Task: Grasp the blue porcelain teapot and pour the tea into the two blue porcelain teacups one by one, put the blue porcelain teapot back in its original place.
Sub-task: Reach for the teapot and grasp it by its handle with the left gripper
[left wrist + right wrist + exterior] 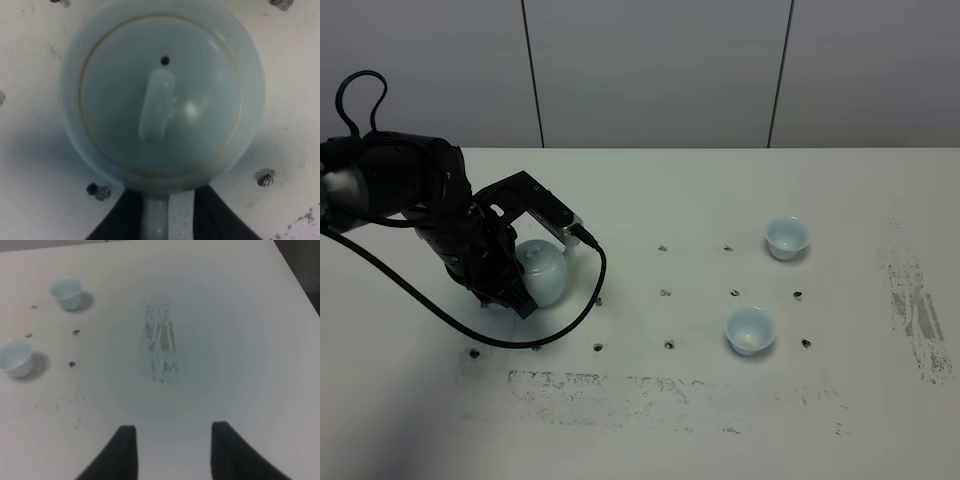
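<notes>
The blue porcelain teapot [545, 272] stands on the white table at the left, lid on. In the left wrist view the teapot [160, 95] fills the frame from above, its handle [156, 220] pointing toward the bottom edge. My left gripper [518, 283] [157, 222] straddles that handle with its fingers [120, 217] apart; a gap shows on one side. The two blue porcelain teacups stand upright at the right, one farther back [787, 237] [66, 291] and one nearer [750, 329] [16, 356]. My right gripper [172, 455] is open and empty over bare table, out of the exterior view.
Small dark marks dot the table between the teapot and the cups. Scuffed grey patches lie at the front [670, 390] and at the far right [920, 310] [161, 347]. The left arm's black cable [570, 315] loops in front of the teapot. A grey wall stands behind the table.
</notes>
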Robot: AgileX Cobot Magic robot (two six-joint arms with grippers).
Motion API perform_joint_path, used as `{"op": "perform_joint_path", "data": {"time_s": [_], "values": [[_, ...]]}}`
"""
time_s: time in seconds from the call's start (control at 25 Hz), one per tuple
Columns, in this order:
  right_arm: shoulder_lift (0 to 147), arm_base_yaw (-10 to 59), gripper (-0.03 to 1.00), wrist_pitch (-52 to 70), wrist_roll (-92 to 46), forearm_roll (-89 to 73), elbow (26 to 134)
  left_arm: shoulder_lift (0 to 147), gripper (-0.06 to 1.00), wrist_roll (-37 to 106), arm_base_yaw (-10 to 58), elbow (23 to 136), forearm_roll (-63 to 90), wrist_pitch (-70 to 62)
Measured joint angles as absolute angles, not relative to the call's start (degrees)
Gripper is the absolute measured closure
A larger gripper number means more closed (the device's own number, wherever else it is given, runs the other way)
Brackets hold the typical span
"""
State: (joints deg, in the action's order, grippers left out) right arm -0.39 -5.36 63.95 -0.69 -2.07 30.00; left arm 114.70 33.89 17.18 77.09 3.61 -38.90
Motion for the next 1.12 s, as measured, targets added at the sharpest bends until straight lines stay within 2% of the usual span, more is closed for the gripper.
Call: {"op": "perform_joint_path", "data": {"time_s": [0.32,0.48,1.12], "values": [[-0.4,-5.4,0.61,63.9,-0.7,-2.1,30.0,116.3,0.67,33.9,17.2,77.1,3.6,-38.3],[-0.4,-5.4,0.61,63.9,-0.7,-2.1,30.0,116.5,0.83,34.0,17.2,77.1,3.5,-38.1],[-0.4,-5.4,0.61,63.9,-0.7,-2.1,30.0,113.8,0.83,34.9,17.3,77.0,3.6,-37.9]]}}
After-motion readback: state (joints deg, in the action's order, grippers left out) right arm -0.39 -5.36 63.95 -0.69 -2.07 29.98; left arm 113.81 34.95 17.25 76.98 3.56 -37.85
